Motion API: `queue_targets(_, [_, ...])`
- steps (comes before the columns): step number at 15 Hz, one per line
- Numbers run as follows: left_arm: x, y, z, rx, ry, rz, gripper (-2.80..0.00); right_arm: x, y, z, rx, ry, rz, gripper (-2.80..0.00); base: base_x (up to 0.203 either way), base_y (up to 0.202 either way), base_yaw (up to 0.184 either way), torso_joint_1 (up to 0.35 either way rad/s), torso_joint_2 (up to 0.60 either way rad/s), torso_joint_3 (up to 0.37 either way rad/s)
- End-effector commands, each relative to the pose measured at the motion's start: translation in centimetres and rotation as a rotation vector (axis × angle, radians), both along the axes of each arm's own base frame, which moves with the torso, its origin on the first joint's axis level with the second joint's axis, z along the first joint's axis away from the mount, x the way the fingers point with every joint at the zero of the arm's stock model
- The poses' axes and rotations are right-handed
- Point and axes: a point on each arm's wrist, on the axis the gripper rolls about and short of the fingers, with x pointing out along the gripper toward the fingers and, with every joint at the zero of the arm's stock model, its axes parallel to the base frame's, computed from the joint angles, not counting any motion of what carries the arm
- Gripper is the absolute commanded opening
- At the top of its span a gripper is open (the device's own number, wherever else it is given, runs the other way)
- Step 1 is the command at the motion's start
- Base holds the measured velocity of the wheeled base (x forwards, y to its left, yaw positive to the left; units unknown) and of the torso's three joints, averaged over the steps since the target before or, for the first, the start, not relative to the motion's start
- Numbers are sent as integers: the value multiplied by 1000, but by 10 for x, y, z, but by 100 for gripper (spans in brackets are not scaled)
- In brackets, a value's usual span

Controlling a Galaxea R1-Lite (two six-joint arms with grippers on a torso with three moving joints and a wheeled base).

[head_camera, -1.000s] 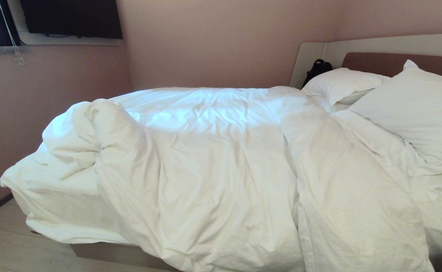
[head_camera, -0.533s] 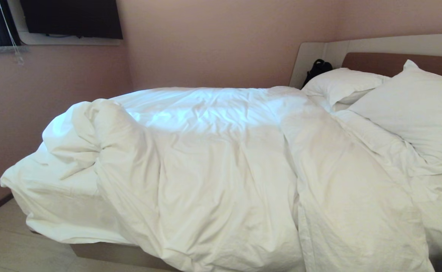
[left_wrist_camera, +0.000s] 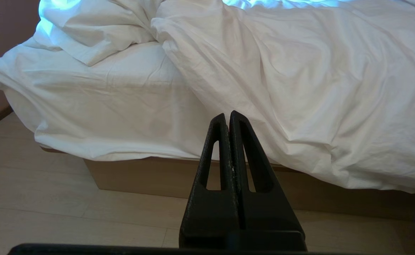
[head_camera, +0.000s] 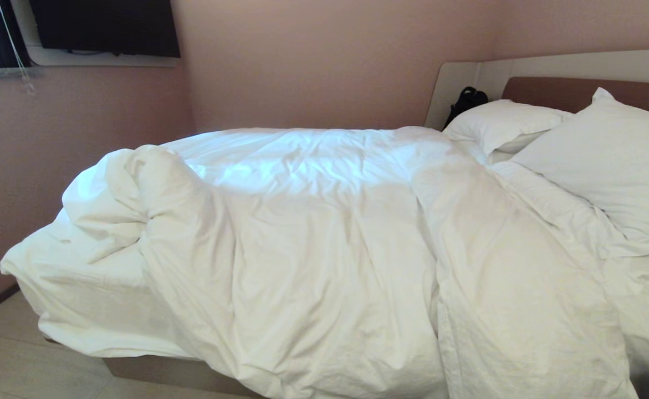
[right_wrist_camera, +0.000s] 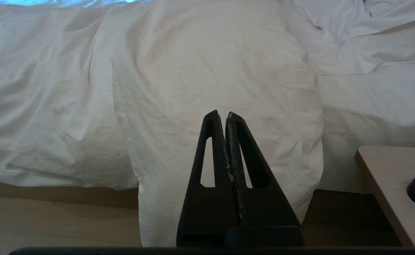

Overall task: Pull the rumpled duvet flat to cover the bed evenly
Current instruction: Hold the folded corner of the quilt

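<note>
Duvet [head_camera: 324, 249] lies rumpled across the bed [head_camera: 180, 372], bunched into a heap toward the foot end, where the bare mattress sheet [head_camera: 80, 288] shows, with one fold hanging over the near side. Both the left gripper [left_wrist_camera: 228, 114] and the right gripper [right_wrist_camera: 222, 113] hang before the bedside, fingers pressed together, empty.

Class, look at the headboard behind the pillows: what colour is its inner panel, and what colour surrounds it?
The headboard panel is brown with a beige surround, clearest in the head view.
</note>
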Motion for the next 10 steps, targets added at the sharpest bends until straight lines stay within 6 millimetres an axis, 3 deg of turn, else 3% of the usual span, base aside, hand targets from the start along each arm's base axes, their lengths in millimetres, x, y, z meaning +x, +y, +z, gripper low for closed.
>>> queue_targets(1, [0, 0, 0, 0, 0, 0, -280, 0, 0, 0, 0, 0, 0, -280, 0, 0, 0, 0, 0, 0])
queue_targets(10, [0, 0, 0, 0, 0, 0, -280, 0, 0, 0, 0, 0, 0, -280, 0, 0, 0, 0, 0, 0])
